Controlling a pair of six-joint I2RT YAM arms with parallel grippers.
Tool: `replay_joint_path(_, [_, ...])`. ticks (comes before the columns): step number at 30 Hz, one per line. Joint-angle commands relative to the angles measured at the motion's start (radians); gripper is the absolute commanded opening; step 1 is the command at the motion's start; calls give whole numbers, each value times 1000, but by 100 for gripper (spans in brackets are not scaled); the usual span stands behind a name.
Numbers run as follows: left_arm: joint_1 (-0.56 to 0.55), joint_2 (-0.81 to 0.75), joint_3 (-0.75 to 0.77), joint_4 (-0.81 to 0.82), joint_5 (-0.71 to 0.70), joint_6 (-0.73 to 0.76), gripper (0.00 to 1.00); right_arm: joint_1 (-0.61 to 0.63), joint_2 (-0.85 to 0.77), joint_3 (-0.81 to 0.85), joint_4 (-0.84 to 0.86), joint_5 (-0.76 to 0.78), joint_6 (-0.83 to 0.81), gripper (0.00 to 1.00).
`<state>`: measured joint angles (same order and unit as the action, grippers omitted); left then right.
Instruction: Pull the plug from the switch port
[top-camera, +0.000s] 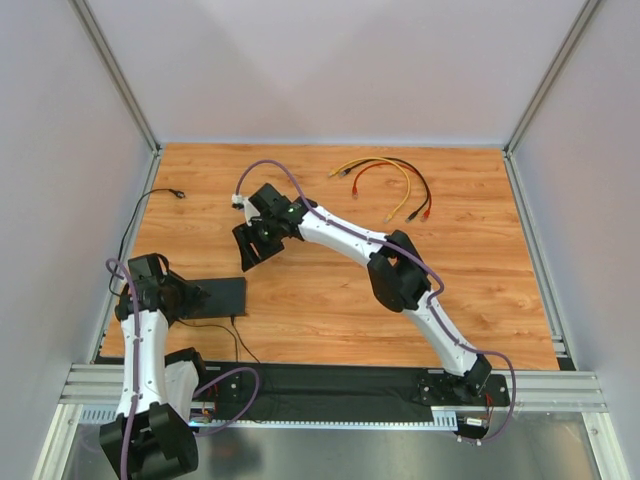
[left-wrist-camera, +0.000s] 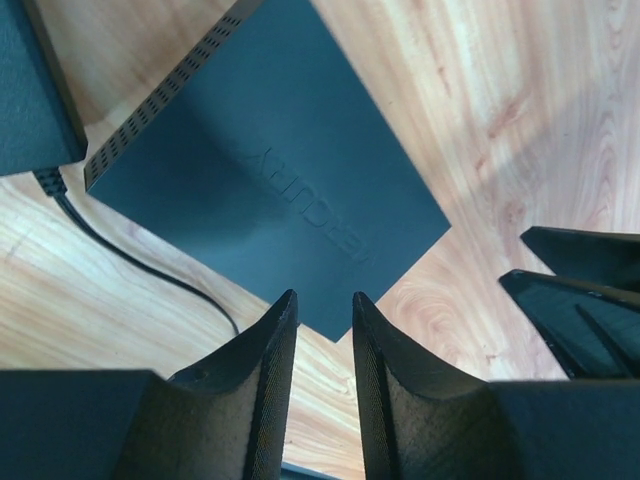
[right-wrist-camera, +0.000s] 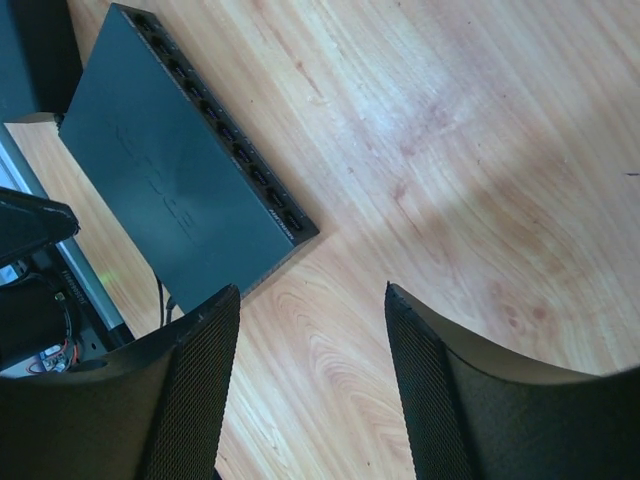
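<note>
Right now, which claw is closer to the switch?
The left claw: its tips are at the switch's corner. The right claw hangs off the switch, over the tabletop beyond its far edge.

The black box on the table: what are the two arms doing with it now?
Neither arm holds anything. The left gripper hovers at a corner of the switch, fingers narrowly apart. The right gripper hangs open over the table beside it. A black cable runs out near another corner; where it plugs in is hidden.

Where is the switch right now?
In the top view, the switch lies flat on the table's near-left part, just ahead of the left gripper.
</note>
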<state>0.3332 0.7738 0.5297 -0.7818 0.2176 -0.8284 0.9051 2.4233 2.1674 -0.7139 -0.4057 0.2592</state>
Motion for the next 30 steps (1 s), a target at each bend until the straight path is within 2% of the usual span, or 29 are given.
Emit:
replay_joint_path(1, [-3, 16, -4, -31, 6, -34, 37, 5, 31, 63, -32, -13, -31, 62])
replay_joint_path(5, [-3, 25, -17, -28, 17, -43, 38, 3, 46, 72, -45, -16, -28, 64])
replay_joint_path(13, [-3, 21, -56, -10, 20, -51, 39, -5, 77, 32, 62, -125, 113, 64])
replay_joint_path(16, [-5, 30, -56, -7, 14, -55, 39, -9, 56, -3, 94, -110, 139, 64])
replay_joint_path(21, [-3, 38, -57, 7, -3, -72, 39, -25, 63, -50, 179, -183, 219, 61])
replay_joint_path(30, [-5, 53, -73, 10, -6, -94, 39, -26, 31, -87, 180, -143, 222, 59])
